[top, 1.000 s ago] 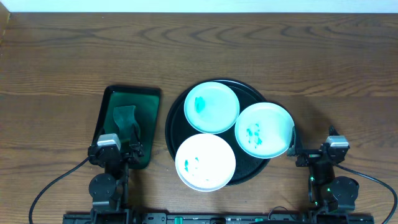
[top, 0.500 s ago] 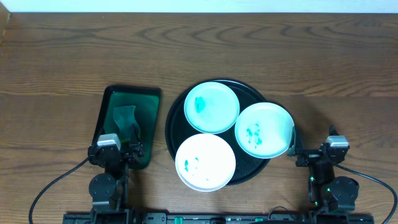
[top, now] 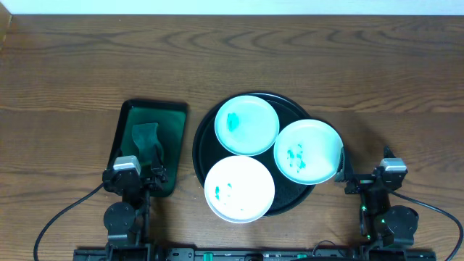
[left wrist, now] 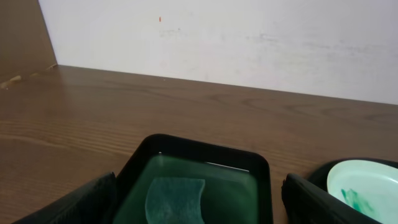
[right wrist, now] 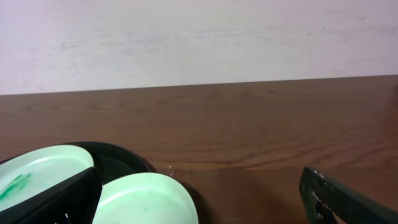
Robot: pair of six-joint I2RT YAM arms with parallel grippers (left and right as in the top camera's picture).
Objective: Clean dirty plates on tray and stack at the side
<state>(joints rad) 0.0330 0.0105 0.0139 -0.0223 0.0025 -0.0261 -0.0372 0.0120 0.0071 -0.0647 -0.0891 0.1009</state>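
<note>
Job at step one: all three plates [top: 246, 125] sit on the black tray [top: 197, 148], each with teal smears, none stacked at the side. Left gripper [left wrist: 199, 183] and right gripper [right wrist: 200, 177] are both wide and holding nothing, parked at the near edge of the table [top: 72, 65]. Next move, I'd say: left drops onto what looks like a wipe [top: 145, 135] in the green tray [top: 154, 107] (material hard to tell from here), while right takes the nearest plate by its rim.

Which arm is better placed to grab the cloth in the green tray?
Left. The open left gripper sits at the green tray's near end, facing the cloth; the right gripper is across the black tray, by a plate.
</note>
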